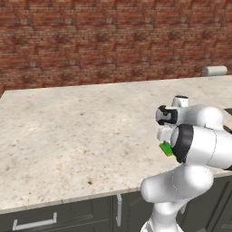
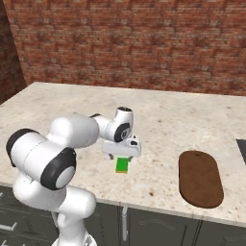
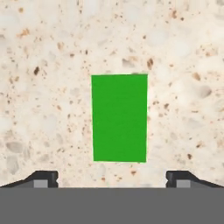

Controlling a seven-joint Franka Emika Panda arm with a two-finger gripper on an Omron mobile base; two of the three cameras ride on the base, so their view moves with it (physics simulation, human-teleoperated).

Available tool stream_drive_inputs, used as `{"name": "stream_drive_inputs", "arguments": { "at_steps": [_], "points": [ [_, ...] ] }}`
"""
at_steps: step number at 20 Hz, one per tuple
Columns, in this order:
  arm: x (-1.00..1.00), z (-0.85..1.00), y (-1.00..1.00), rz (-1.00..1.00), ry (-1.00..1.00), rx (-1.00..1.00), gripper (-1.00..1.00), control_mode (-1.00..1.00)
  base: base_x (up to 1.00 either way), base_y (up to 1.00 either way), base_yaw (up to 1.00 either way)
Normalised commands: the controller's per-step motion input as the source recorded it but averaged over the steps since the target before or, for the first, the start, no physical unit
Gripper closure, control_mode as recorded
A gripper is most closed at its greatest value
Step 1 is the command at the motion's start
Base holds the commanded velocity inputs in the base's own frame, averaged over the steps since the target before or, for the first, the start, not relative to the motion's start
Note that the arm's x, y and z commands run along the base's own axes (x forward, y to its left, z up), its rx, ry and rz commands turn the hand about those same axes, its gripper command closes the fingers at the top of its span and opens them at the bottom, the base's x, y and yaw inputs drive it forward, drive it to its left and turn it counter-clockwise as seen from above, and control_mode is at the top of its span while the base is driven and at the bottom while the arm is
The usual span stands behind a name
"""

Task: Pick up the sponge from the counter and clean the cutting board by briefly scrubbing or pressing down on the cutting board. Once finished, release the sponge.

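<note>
- Your worktop (image 2: 192, 115) is the wide speckled slab before the brick wall (image 2: 144, 43); everything in this job lies on it.
- The cutting board (image 2: 200, 178) lies flat near the front edge, well apart from the arm, on its right side, with nothing on it.
- A grey cylinder (image 1: 214, 70) lies far back by the wall, well clear of your path.
- The sponge (image 3: 119, 117) lies flat on the worktop directly under the hand, green face up, not on the board.
- Your fingers (image 3: 112, 179) are spread wide, one tip either side of the sponge, and touch nothing; the sponge sits between them with bare stone showing on both sides.
- Judging from this, you are at the pickup step: lined up above the sponge, grasp not yet made.
- The next move calls for a straight descent until the tips straddle the sponge's long sides, then a close.
- After that, carry it across to the board; nothing stands in the way on that stretch of worktop.
</note>
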Motion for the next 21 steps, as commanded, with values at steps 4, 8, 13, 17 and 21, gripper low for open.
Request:
{"name": "stream_drive_inputs", "arguments": {
  "at_steps": [4, 8, 13, 17, 21],
  "points": [
    [-0.63, 0.91, 0.34, 0.00, -0.02, 0.00, -1.00, -1.00, 0.00, 0.00, 0.00],
    [-0.88, 0.74, 0.57, 0.00, -0.06, 0.00, -1.00, -1.00, 0.00, 0.00, 0.00],
    [-0.99, 0.69, 0.48, 0.00, -0.06, 0.00, -1.00, -1.00, 0.00, 0.00, 0.00],
    [-0.99, 0.64, 0.45, 0.00, -0.06, 0.00, -1.00, -1.00, 0.00, 0.00, 0.00],
    [-0.92, 0.69, 0.41, 0.00, -0.09, 0.00, -1.00, -1.00, 0.00, 0.00, 0.00]
  ]
}}
